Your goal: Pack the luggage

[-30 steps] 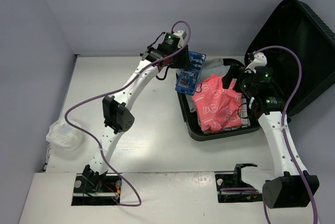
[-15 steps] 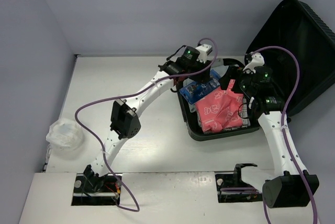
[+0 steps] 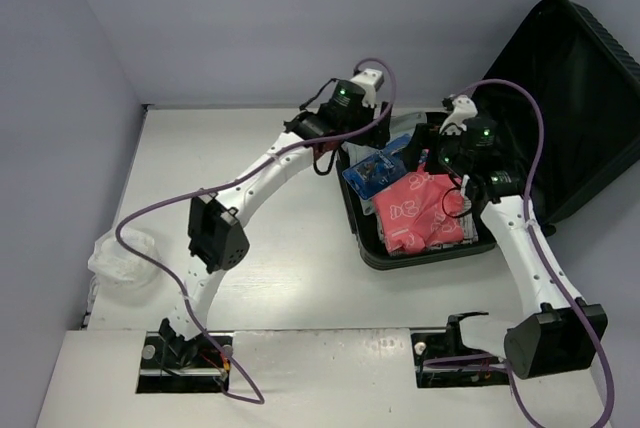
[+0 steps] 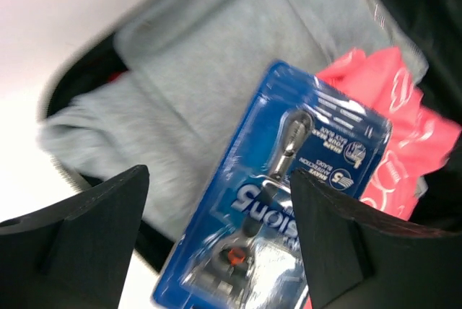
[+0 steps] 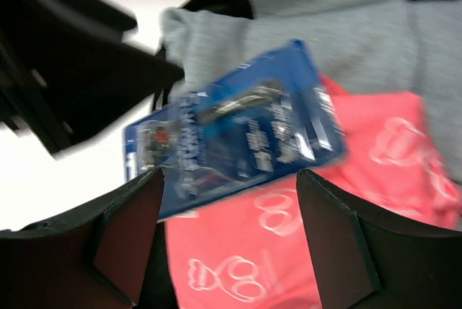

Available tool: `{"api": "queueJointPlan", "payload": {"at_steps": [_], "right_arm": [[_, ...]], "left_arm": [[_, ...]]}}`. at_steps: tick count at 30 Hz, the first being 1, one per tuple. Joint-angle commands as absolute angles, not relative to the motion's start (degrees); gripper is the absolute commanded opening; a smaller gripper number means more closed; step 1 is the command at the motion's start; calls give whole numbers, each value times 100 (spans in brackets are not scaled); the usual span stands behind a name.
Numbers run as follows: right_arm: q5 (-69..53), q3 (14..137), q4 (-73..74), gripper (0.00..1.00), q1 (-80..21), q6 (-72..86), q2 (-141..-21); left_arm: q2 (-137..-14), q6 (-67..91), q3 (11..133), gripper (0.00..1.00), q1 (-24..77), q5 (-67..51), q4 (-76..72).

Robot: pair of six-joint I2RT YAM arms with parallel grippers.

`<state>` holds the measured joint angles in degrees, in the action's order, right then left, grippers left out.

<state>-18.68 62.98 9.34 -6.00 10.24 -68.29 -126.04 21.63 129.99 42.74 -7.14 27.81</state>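
My 2 pincers, open over the luggage

My left pincer (image 4: 216, 179) and right pincer (image 5: 229, 179) hang with fingers spread, gripping nothing. Both are above a blue razor pack (image 4: 278, 208) that lies inside the luggage (image 3: 400, 256), across a grey garment (image 4: 188, 85) and a pink bag (image 4: 408, 136). The luggage sits on the tabletop (image 3: 300, 248), lid raised.

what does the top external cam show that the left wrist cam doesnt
Only top external: the right arm, the raised lid of the luggage, and a crumpled clear bag far left. Only left wrist: the print on the razor pack, and that the left gripper is open. Both: that blue pack lying on a grey garment and a pink bag inside the luggage.
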Motion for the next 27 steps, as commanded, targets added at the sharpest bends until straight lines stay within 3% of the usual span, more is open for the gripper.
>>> {"api": "queueJointPlan", "payload": {"at_steps": [1, 8, 19, 22, 24, 25, 26, 27], "right_arm": [[-1758, 6758, 633, 71, -1071, 660, -6987], [-994, 7066, 791, 79, -1845, -43, -7698], [-141, 7067, 940, 71, -2127, -545, -8235], [-132, 6979, 949, 64, -2153, -571, -8305], [-114, 6944, 958, 50, -2153, -580, -8341], [-114, 6943, 958, 41, -2153, -589, -8358], [-106, 6961, 967, 16, -2153, -598, -8376], [-62, 6996, 975, 5, -2162, -580, -8393]], "left_arm": [[-11576, 2618, 13096, 73, 3912, -176, 2346], [-10505, 3120, 11867, 73, 3147, -334, 2760], [-8316, 3085, 8968, 73, 2277, -571, 3260], [-7876, 3015, 8536, 73, 2145, -563, 3375], [-7621, 2997, 8201, 73, 2048, -563, 3463], [-7551, 3006, 8113, 73, 2030, -563, 3480], [-7445, 3015, 7973, 73, 1995, -589, 3507], [-7401, 3023, 7919, 73, 1952, -606, 3516]]}}
